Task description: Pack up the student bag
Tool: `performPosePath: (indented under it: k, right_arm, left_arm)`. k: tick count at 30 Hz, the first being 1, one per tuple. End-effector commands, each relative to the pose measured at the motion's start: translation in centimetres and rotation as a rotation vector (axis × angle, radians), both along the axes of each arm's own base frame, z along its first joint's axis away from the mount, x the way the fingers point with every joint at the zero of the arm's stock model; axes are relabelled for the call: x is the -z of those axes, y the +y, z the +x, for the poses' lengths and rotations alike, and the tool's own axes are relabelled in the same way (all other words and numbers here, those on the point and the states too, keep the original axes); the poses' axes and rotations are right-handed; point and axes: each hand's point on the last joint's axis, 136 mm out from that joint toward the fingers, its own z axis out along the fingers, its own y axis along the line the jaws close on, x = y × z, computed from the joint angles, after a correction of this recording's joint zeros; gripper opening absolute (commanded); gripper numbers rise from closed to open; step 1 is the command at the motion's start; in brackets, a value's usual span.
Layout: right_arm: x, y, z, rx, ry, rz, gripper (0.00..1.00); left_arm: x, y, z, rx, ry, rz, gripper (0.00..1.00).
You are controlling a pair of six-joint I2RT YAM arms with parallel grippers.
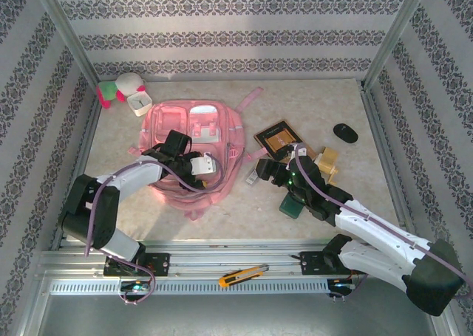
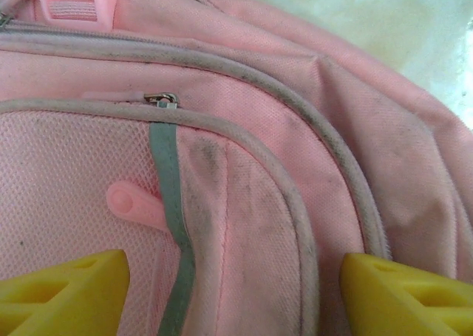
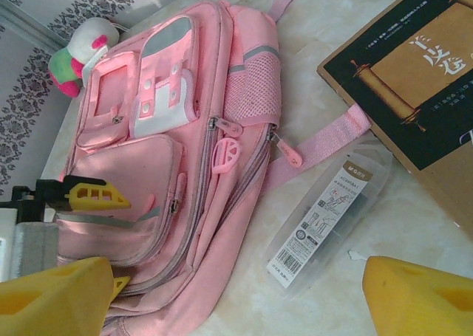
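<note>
The student bag [image 1: 166, 133] lies flat at the table's left centre, a large pink backpack with its front pockets facing up. In the left wrist view the student bag [image 2: 251, 203] has its front pocket directly below my left gripper [image 2: 233, 299]. That left gripper [image 1: 213, 172] is open, its yellow fingertips [image 2: 63, 292] wide apart with only fabric between them. My right gripper [image 3: 236, 306] is open above the table beside the student bag [image 3: 170, 151] and holds nothing. A clear plastic case [image 3: 329, 218] with a printed label lies between its fingers' line and a book [image 3: 414, 77].
A dark book [image 1: 277, 138], a tan object [image 1: 327, 159] and a green item [image 1: 292, 203] lie near my right gripper [image 1: 260, 170]. A black mouse [image 1: 345, 133] sits far right. A plush toy [image 1: 118, 88] and white box [image 1: 139, 102] occupy the back left. An orange cutter [image 1: 242, 275] rests on the front rail.
</note>
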Motion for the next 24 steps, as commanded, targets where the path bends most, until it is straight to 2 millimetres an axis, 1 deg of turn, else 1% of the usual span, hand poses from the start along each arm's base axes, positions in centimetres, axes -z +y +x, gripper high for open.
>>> performPosePath:
  k: [1, 3, 5, 6, 7, 8, 9, 10, 11, 15, 16, 18, 20, 22, 24]
  right_arm:
    - [0.4, -0.2, 0.3, 0.008, -0.007, -0.008, 0.88]
    - [0.3, -0.2, 0.3, 0.005, -0.01, -0.013, 0.89]
    - [0.3, -0.1, 0.3, -0.003, -0.014, -0.021, 0.89]
    - [0.3, -0.1, 0.4, -0.005, -0.016, -0.028, 0.89]
    - [0.4, 0.0, 0.3, -0.012, -0.017, -0.032, 0.89]
    - [0.3, 0.0, 0.3, -0.018, -0.021, -0.036, 0.89]
    - [0.3, 0.0, 0.3, -0.025, -0.025, -0.053, 0.89]
    - [0.4, -0.3, 0.3, -0.023, -0.025, -0.079, 0.88]
    - [0.4, -0.5, 0.3, -0.029, -0.027, -0.104, 0.88]
    - [-0.1, -0.3, 0.3, -0.106, -0.084, -0.195, 0.87]
    - [-0.2, 0.2, 0.3, -0.144, -0.104, -0.212, 0.86]
    - [-0.2, 0.9, 0.6, -0.21, -0.141, -0.259, 0.85]
    - [-0.1, 2.1, 0.8, -0.294, -0.175, -0.296, 0.85]
    - [0.4, 4.0, 0.8, -0.421, -0.214, -0.318, 0.83]
    - [0.8, 5.6, 0.8, -0.533, -0.242, -0.338, 0.82]
  left_arm:
    - [1.1, 0.7, 2.2, -0.029, -0.096, 0.09, 0.75]
    - [1.0, 0.7, 3.0, -0.049, -0.127, 0.096, 0.75]
    - [1.2, 0.6, 3.5, -0.057, -0.149, 0.098, 0.73]
    - [1.2, 0.7, 3.7, -0.065, -0.156, 0.101, 0.71]
    - [0.9, 0.6, 3.8, -0.07, -0.157, 0.098, 0.66]
    - [0.5, 0.6, 3.7, -0.075, -0.157, 0.092, 0.53]
    - [-0.2, 0.3, 3.5, -0.076, -0.148, 0.075, 0.36]
    - [-1.0, 0.0, 3.0, -0.073, -0.131, 0.051, 0.11]
    - [-2.0, -0.2, 2.4, -0.059, -0.118, 0.03, 0.0]
    - [-7.5, -1.2, 0.2, -0.019, -0.102, -0.098, 0.0]
    - [-8.8, -1.4, -0.2, -0.014, -0.102, -0.129, 0.0]
    - [-10.9, -1.4, -0.8, -0.005, -0.105, -0.178, 0.0]
    - [-12.6, -1.3, -1.3, 0.002, -0.101, -0.222, 0.0]
    - [-14.4, -1.0, -1.7, 0.011, -0.092, -0.264, 0.0]
    - [-15.6, -0.5, -1.9, 0.02, -0.087, -0.275, 0.0]
